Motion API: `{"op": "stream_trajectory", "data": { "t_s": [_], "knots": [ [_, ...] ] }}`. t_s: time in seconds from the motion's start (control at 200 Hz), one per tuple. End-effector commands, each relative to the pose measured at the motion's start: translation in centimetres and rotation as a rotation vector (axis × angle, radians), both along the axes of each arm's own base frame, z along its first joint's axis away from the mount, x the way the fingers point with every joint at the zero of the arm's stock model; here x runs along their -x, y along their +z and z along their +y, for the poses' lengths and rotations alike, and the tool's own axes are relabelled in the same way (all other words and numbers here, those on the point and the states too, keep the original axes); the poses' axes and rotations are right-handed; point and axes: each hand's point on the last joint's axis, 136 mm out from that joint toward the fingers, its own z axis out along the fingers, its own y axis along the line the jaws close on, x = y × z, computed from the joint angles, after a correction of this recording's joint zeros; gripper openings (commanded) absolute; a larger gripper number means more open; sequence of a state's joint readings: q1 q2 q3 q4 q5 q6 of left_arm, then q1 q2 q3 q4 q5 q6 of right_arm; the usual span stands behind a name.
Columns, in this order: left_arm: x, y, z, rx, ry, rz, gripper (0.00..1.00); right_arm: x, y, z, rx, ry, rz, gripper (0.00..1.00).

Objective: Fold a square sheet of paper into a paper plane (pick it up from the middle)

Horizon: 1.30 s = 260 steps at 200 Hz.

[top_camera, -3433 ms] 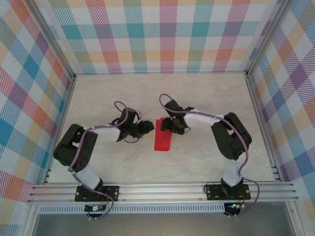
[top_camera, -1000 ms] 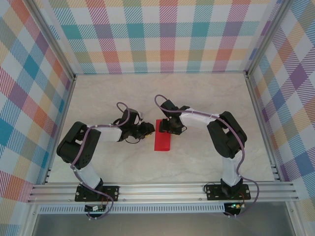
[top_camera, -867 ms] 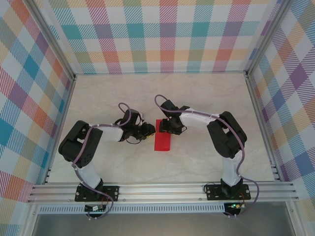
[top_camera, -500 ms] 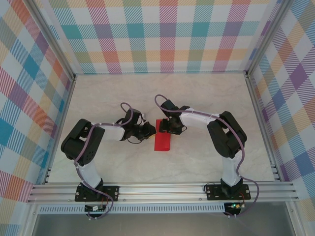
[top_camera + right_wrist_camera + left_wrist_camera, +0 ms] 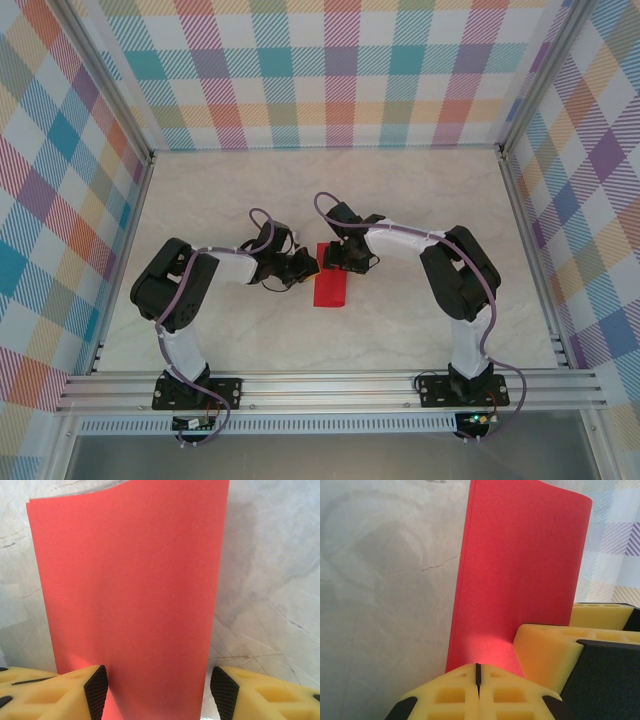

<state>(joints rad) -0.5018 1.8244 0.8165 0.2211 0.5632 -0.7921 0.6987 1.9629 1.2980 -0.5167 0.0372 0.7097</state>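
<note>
- The left gripper has its two yellow fingers pressed tight together. Just a thin dark line shows between them.
- Their tips sit partway along the paper, near its left edge, and touch it. I cannot tell if a bit of paper is nipped in that line.
- Just to the right of these tips, in the left wrist view, sits a yellow finger of the other gripper. It rests on the paper too.
- The right gripper has its fingers spread wide. One black pad is over the left edge of the paper. The other pad is just past the right edge.
- The red strip runs between these two fingers. They do not squeeze it.
- From above, the left gripper and the right gripper face each other with a small gap, partway along the paper.
- The paper is bright red and plain. It is a long, thin shape, not a square. In the right wrist view two layers show at one far corner, so it is folded.
- It lies on the pale, marble-look table, about in the middle, with its long sides running from near to far.
- Each arm bends in from its own side towards the paper.
- Walls with bright checks stand round the table.
</note>
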Motion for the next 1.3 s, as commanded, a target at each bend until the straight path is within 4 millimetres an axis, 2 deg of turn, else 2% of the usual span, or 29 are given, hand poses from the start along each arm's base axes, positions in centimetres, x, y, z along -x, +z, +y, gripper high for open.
{"op": "stream_trajectory", "data": {
  "t_s": [0.0,0.23,0.32,0.46,0.625,0.705,0.78,0.845,0.915,1.105,1.295],
  "knots": [
    [0.4,-0.7,0.0,-0.039,-0.019,0.021,0.03,1.8,-4.0,-0.8,0.053,0.015,0.097,0.61],
    [0.6,-1.5,0.4,-0.075,-0.016,0.041,0.02,1.8,-3.8,-0.8,0.048,0.011,0.097,0.61],
    [0.7,-1.9,0.7,-0.097,-0.014,0.050,0.01,1.7,-3.1,-0.4,0.025,0.008,0.093,0.61],
    [1.0,-2.6,1.1,-0.128,-0.014,0.064,0.00,0.6,0.4,0.7,-0.040,-0.002,0.035,0.62],
    [1.2,-3.1,1.3,-0.142,-0.017,0.076,0.00,-0.5,5.5,0.2,-0.107,-0.033,-0.080,0.64],
    [1.3,-3.3,1.4,-0.147,-0.019,0.079,0.00,-0.3,6.8,0.0,-0.148,-0.016,-0.103,0.64],
    [1.4,-3.4,1.5,-0.152,-0.018,0.081,0.00,0.4,7.6,1.1,-0.221,0.053,-0.102,0.62],
    [1.4,-3.4,1.5,-0.155,-0.019,0.082,0.00,1.1,7.5,2.0,-0.277,0.103,-0.075,0.57],
    [1.4,-3.5,1.6,-0.157,-0.018,0.085,0.00,1.8,7.0,2.9,-0.328,0.134,-0.042,0.48],
    [1.6,-3.8,2.0,-0.181,-0.010,0.095,0.00,3.0,4.4,2.9,-0.390,0.128,0.041,0.23],
    [1.8,-4.5,2.6,-0.220,0.001,0.122,0.00,3.6,2.1,1.7,-0.392,0.103,0.091,0.19]
  ]
}}
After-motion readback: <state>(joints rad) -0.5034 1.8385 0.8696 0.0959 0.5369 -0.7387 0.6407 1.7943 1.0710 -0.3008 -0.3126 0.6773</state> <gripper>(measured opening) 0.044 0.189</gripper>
